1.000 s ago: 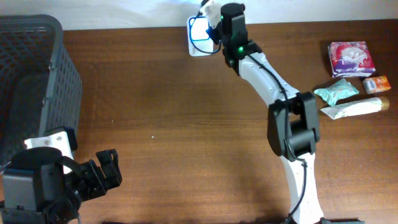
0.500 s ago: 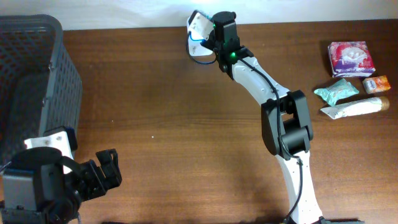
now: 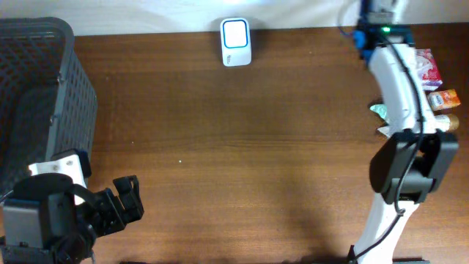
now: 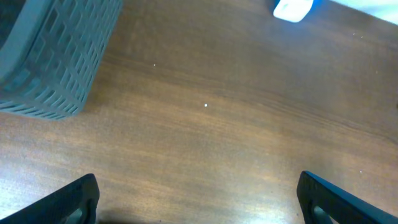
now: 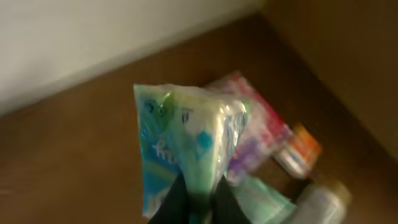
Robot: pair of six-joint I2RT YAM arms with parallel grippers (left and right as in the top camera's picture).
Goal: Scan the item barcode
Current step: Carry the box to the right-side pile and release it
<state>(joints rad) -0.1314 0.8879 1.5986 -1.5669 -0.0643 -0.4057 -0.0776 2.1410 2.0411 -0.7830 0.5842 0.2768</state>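
Fingers (image 5: 169,205) of right gripper (image 5: 198,200) clamp teal packet (image 5: 186,137); left gripper (image 4: 202,202) spread wide, holding nothing.

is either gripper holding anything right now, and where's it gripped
The right gripper is shut on a green and blue plastic packet, pinched at one end. The left gripper is open and empty.

Left pincer (image 4: 202,199) gapes above table (image 4: 249,124) — basket (image 4: 56,56) near, scanner (image 4: 292,9) beyond.
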